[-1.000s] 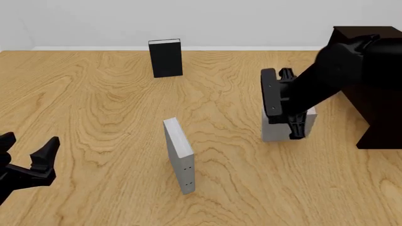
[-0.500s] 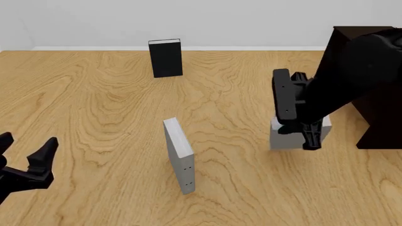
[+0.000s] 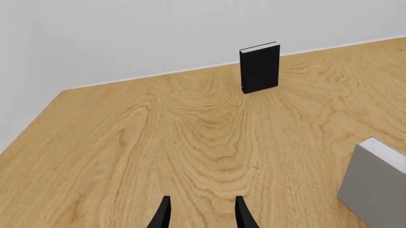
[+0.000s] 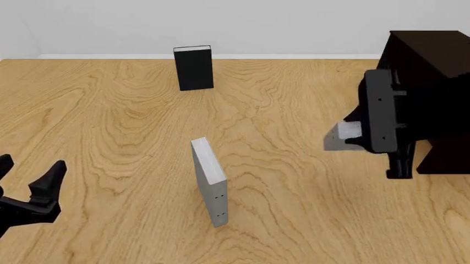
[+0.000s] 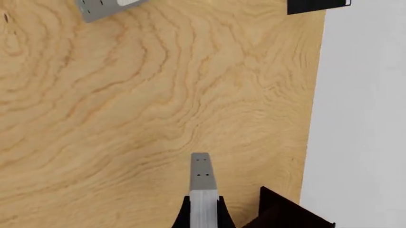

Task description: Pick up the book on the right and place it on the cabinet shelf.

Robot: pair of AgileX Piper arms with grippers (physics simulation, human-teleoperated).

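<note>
The book (image 4: 340, 137), pale grey and blocky, hangs tilted above the table with my right gripper (image 4: 369, 133) shut on it. It is just left of the dark cabinet (image 4: 430, 52). The arm covers the cabinet's front, so the cabinet shelf is hidden. In the right wrist view the book (image 5: 201, 183) sticks out between the fingers (image 5: 182, 214), dotted narrow side showing, with the cabinet's corner (image 5: 285, 213) beside it. My left gripper (image 4: 29, 171) is open and holds nothing, low at the near left; its fingertips (image 3: 163, 211) stand apart over bare wood.
A slimmer grey book (image 4: 209, 179) stands upright in the middle of the table, also seen from the left wrist (image 3: 375, 183). A black book (image 4: 193, 67) stands upright at the far edge near the white wall. The table is light wood.
My right gripper has lifted the book off the table and carried it right, close to the cabinet. The left gripper has drifted slightly lower.
</note>
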